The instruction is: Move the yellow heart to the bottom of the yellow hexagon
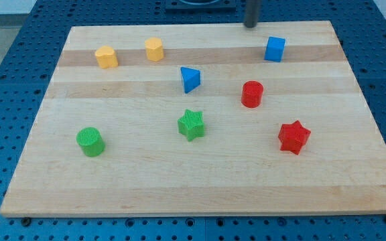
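My tip (250, 25) is being held at the top edge of the wooden counter (200, 181), right of centre in the view, with the rod cut off by the view's top. No jaws are being carried by this arm, so nothing is being grasped or clenched, and no block is being touched by the tip. The yellow heart (106, 57) is being seen far to the view's left of the tip and a little below it, near the counter's upper left corner. The yellow hexagon (154, 49) is being seen just to the heart's right, the two lying near each other but apart, almost level, with the hexagon slightly higher in the view. The blue cube (275, 49) is being shown nearest the tip, just below it and to the view's right. The blue triangle (190, 79) is lying below and left of the tip, and the red cylinder (252, 94) is standing almost straight below it. Farther down, the green star (191, 124) is sitting below left, the red star (293, 137) below right, and the green cylinder (90, 141) far off toward the lower left.
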Controlling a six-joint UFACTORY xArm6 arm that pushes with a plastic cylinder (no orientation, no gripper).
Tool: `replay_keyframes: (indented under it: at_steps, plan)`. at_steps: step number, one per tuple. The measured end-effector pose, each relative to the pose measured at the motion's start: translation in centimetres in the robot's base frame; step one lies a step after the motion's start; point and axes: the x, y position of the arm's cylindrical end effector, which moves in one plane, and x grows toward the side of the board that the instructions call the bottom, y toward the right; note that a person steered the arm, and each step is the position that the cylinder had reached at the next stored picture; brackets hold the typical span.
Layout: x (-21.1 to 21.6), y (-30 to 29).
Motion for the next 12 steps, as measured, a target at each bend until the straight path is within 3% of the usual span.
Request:
replay_keyframes:
  at_steps: [1, 6, 7, 8, 9, 10, 11, 12]
  plan:
    - [0.0, -0.6]
    - [0.1, -15.7]
    - [0.1, -26.1]
    - [0.1, -27.1]
    - [0.5, -33.9]
    - [1.2, -33.8]
    - [6.5, -32.6]
    - [6.5, -32.5]
